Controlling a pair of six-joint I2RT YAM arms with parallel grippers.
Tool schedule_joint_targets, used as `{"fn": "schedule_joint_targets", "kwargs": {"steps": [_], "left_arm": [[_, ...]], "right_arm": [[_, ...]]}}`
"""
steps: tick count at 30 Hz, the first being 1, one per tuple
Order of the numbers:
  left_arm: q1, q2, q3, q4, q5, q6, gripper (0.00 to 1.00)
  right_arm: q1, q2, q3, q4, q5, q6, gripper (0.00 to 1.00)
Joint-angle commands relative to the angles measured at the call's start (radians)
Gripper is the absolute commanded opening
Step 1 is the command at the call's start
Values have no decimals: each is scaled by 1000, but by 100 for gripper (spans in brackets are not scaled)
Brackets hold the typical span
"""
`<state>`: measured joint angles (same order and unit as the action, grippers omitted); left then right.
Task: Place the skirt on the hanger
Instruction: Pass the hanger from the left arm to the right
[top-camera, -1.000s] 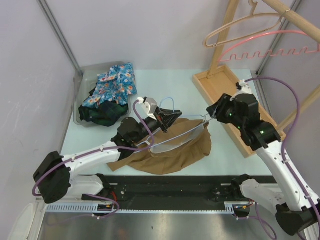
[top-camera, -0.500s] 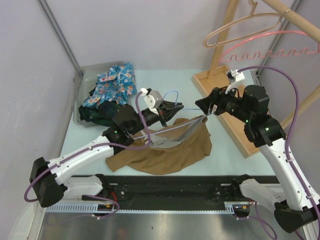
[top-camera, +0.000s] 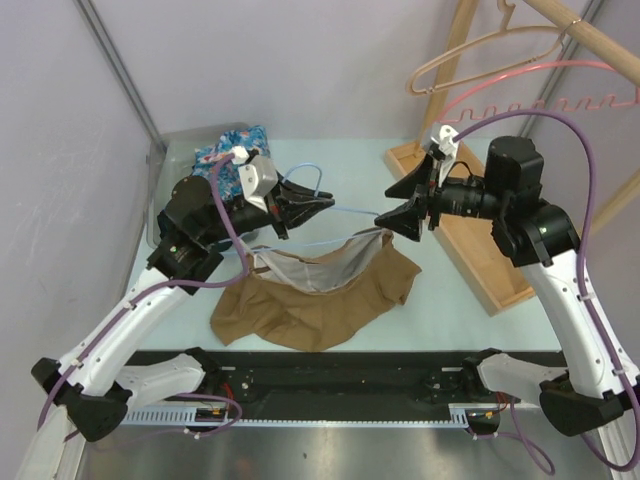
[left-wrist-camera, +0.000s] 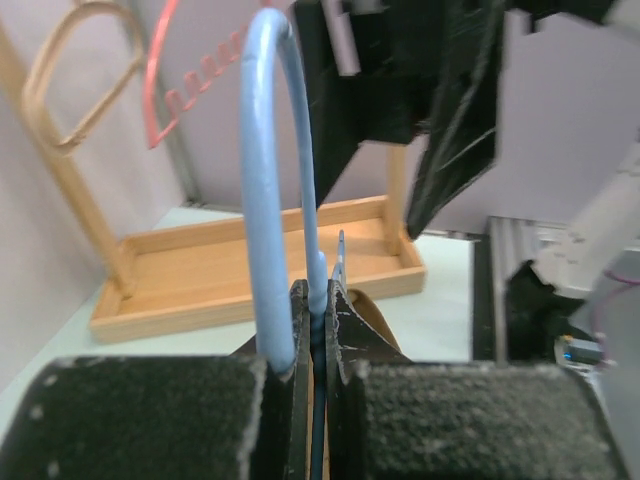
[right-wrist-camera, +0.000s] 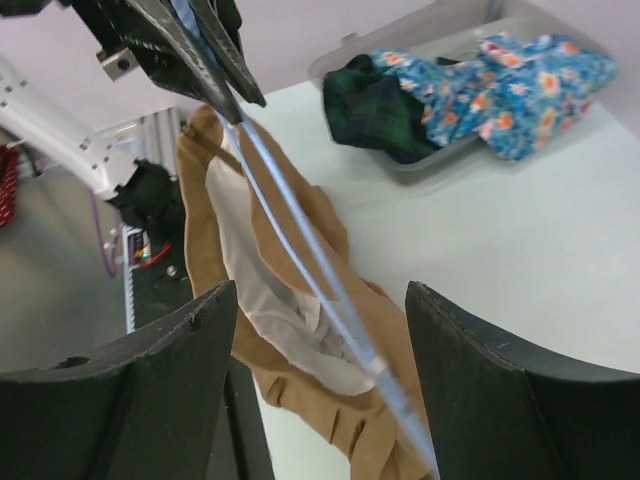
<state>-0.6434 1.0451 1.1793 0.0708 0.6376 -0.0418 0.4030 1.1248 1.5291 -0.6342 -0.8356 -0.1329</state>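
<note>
My left gripper (top-camera: 300, 205) is shut on the neck of a light blue hanger (top-camera: 345, 212) and holds it above the table, hook (left-wrist-camera: 265, 150) up. The brown skirt (top-camera: 320, 300) hangs from the hanger by its waistband, its pale lining showing and its lower part lying on the table. My right gripper (top-camera: 400, 208) is open, its jaws spread wide at the hanger's right end. In the right wrist view the blue hanger bar (right-wrist-camera: 300, 240) runs between the fingers (right-wrist-camera: 150, 370) without touching them, with the skirt (right-wrist-camera: 300, 410) below.
A clear bin (top-camera: 160, 190) with floral and dark clothes stands at the back left. A wooden rack with a tray base (top-camera: 450, 190) stands at the right, with a pink hanger (top-camera: 540, 100) and a beige hanger (top-camera: 480, 55) on its rail.
My left arm has lifted the hanger and skirt up and to the left. My right gripper has risen and now stands open at the hanger's right end.
</note>
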Motion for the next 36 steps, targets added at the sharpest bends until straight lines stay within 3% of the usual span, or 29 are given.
{"fn": "schedule_joint_targets", "kwargs": {"steps": [1, 10, 19, 24, 31, 34, 35, 36], "left_arm": [[34, -7, 79, -3, 241, -98, 0], [39, 0, 31, 126, 306, -233, 0], [37, 10, -6, 214, 307, -293, 0], [39, 10, -15, 224, 297, -305, 0], [37, 3, -24, 242, 300, -319, 0], [37, -5, -23, 230, 291, -303, 0], [39, -7, -21, 224, 286, -297, 0], [39, -10, -23, 204, 280, -288, 0]], "right_arm": [[33, 43, 85, -93, -117, -112, 73], [181, 170, 198, -127, -88, -163, 74], [272, 193, 167, -81, -57, -120, 70], [289, 185, 154, -30, -16, -71, 44], [333, 234, 201, -142, 72, -103, 40], [352, 251, 218, -170, 104, -91, 19], [358, 251, 215, -168, 118, -82, 0], [361, 244, 210, -167, 128, -71, 0]]}}
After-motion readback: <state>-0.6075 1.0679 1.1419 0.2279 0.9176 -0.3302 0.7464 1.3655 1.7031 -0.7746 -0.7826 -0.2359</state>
